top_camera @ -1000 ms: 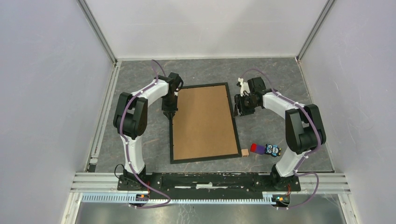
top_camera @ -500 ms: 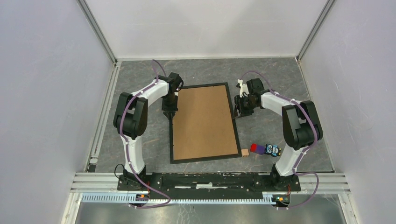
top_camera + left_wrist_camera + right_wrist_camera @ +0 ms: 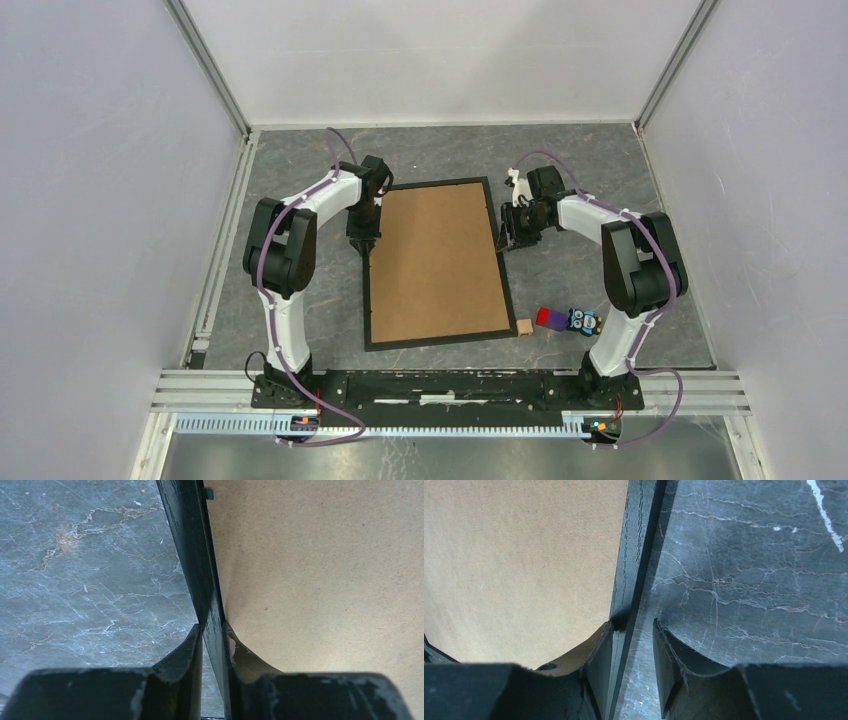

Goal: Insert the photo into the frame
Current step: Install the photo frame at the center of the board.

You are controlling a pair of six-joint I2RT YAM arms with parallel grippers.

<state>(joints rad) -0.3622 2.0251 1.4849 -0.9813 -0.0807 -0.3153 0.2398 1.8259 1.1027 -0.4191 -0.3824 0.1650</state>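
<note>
Black frame (image 3: 436,183) — right tool (image 3: 634,625) nearer

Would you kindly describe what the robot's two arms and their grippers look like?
The left arm and right arm match: white rounded links between bulky black joints, each trailed by a thin purple cable. The left gripper and right gripper have black fingers with flat inner faces, scuffed pale along the edges.

Thin black frame (image 3: 441,341), big rectangle, lying flat in middle of table (image 3: 600,160), back up, brown board (image 3: 436,262) inside.
</note>
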